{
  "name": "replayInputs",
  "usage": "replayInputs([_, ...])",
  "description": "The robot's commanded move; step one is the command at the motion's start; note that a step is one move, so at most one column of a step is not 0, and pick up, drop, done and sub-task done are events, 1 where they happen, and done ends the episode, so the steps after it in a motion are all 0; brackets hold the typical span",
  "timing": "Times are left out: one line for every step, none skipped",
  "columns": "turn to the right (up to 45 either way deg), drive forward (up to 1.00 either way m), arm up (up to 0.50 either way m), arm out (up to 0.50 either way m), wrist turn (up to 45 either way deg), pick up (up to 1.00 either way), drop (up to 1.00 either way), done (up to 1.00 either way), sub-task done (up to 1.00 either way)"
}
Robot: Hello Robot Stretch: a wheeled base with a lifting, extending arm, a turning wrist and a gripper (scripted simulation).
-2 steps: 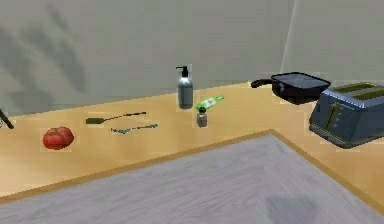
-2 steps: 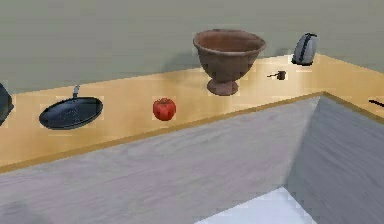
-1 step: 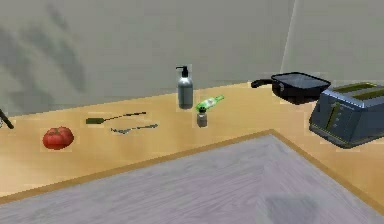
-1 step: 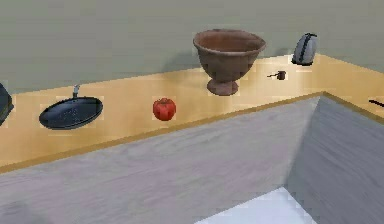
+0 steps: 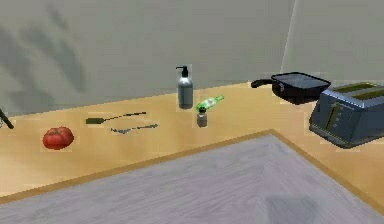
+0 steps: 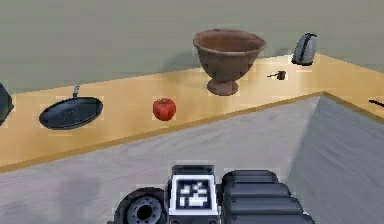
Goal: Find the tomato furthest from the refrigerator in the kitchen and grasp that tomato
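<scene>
A red tomato (image 5: 58, 138) lies on the wooden counter (image 5: 250, 120) at the forward view's left. Another red tomato (image 6: 164, 108) sits on the wooden counter (image 6: 120, 135) in the arm side view, between a black pan and a large brown bowl. At that view's bottom edge stands the arm's dark end with a white marker square (image 6: 197, 193). Right of it is the gripper's dark body (image 6: 142, 208). Its far end cannot be made out, so I cannot tell whether it holds anything.
Forward view: a soap dispenser (image 5: 185, 88), a green bottle (image 5: 210, 103), a small shaker (image 5: 202, 118), utensils (image 5: 118, 122), a black pan (image 5: 297, 84) and a toaster (image 5: 348, 113). Arm side view: a black pan (image 6: 70, 112), a brown bowl (image 6: 229, 58) and a kettle (image 6: 305, 48). Grey cabinet fronts lie below the counter's edge.
</scene>
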Motion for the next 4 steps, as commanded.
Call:
replayInputs([0.0, 0.0, 0.0, 0.42, 0.0, 0.0, 0.0, 0.0, 0.0])
replayInputs([0.0, 0.0, 0.0, 0.0, 45.0, 0.0, 0.0, 0.0, 0.0])
replayInputs([0.0, 0.0, 0.0, 0.0, 45.0, 0.0, 0.0, 0.0, 0.0])
replayInputs([0.0, 0.0, 0.0, 0.0, 45.0, 0.0, 0.0, 0.0, 0.0])
